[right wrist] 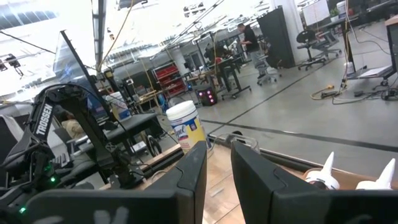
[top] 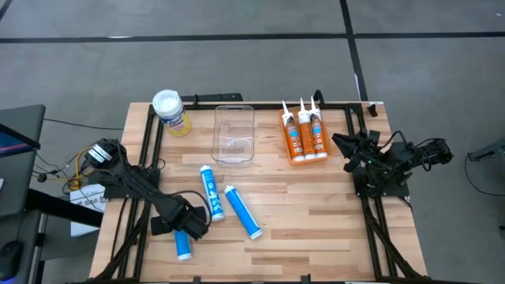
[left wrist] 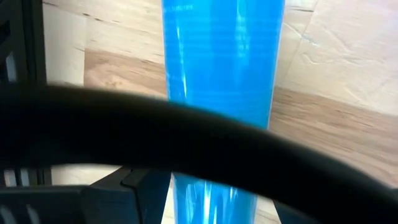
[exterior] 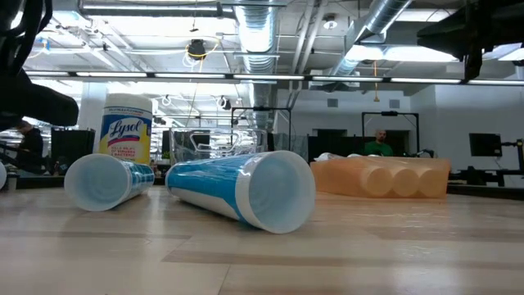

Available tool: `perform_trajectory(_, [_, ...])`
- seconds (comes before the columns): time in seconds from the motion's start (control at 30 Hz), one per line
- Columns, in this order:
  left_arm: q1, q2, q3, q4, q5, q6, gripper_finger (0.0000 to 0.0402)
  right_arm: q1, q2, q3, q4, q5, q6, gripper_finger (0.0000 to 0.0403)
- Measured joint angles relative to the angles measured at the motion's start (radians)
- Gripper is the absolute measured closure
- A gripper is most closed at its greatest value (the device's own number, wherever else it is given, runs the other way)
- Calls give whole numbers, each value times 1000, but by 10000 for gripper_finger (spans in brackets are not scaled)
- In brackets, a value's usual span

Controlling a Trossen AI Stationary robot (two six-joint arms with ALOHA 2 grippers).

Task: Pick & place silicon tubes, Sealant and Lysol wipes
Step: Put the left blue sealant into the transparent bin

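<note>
There are three blue silicon tubes at the wooden table: two [top: 211, 193] [top: 243, 211] in the middle, one [top: 183, 246] near the front left. My left gripper [top: 188, 219] points down, part open around that tube [left wrist: 224, 62]. Three orange sealant tubes [top: 304, 136] lie side by side at the far right. The Lysol wipes [top: 171, 112] stand upright at the far left. My right gripper [top: 346, 151] waits by the right edge, level, fingers [right wrist: 219, 180] a narrow gap apart, holding nothing. My left gripper is not yet closed on the blue tube, one finger [left wrist: 146, 196] on each side, on the tube's far half. The fingers come from above and lie across the tube. The tube lies level, its near half [top: 183, 251] sticking out toward the table's near edge. A black cable hides the fingertips, and whether the tube rests on the table cannot be told.
A clear empty plastic bin [top: 234, 134] stands at the far middle of the table. Black frame rails [top: 146, 150] run along the left, right and far sides. Bare wood lies in the middle and near right. Cables and a laptop [top: 16, 142] sit off the left edge.
</note>
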Motion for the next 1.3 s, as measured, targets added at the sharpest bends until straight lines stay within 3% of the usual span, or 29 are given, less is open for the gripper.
perform_trajectory(0.73, [2,4,6,13,-6,-1,200,0,0,0,1,3,-24,337])
perform_trajectory(1.3, [2,12,74,-36,-126,6,201,0,0,0,2,3,-23,337])
